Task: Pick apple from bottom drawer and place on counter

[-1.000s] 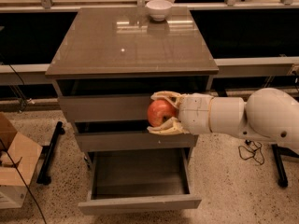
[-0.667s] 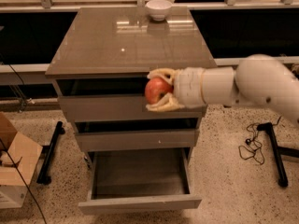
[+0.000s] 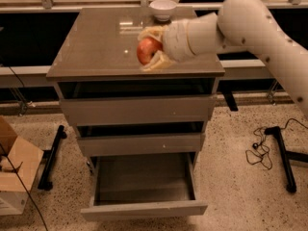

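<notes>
Camera view: the gripper [image 3: 145,50] has its fingers closed around the red apple [image 3: 148,51], over the front middle of the counter [image 3: 91,47]. The bottom drawer [image 3: 144,209] stands pulled out. A white bowl [image 3: 162,8] sits at the counter's back.

Fat, smooth arm [image 3: 260,28], creamy white all over; round like a big tube, with a soft shine on its shell and a rounded bend up top; wrist part [image 3: 190,36] a little wider, made of stacked rings with thin dark lines between them; gripper [image 3: 150,50] at the arm's end, over the counter [image 3: 91,47]; two short fingers [image 3: 153,32], pale yellow, curved close round the apple [image 3: 146,52].
</notes>
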Robot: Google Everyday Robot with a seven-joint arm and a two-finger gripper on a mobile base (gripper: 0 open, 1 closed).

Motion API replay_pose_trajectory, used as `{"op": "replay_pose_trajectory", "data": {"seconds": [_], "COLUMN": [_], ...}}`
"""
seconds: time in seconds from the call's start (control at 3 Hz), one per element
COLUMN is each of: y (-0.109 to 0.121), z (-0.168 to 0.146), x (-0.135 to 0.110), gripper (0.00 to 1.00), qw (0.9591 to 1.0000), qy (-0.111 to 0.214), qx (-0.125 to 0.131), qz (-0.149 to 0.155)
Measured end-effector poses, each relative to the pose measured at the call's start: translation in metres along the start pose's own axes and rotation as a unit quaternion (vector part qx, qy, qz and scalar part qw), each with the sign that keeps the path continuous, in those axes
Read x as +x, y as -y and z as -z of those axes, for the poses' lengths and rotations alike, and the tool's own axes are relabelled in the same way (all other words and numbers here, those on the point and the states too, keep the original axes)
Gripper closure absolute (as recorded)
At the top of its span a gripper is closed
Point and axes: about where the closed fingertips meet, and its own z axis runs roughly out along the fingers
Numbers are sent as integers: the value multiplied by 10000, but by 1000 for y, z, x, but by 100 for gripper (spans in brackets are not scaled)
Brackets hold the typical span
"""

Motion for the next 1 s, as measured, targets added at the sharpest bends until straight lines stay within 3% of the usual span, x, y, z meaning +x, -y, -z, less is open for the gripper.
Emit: {"op": "replay_pose_trajectory", "data": {"seconds": [0.67,1.0], "y": [66,89], "z": [-69,-93], "x": [35,70], "gripper": [100,98], "qw": [9987,9948], "qy": [-101,-327], "qx": [-362,-379], "qz": [-338,-890]}}
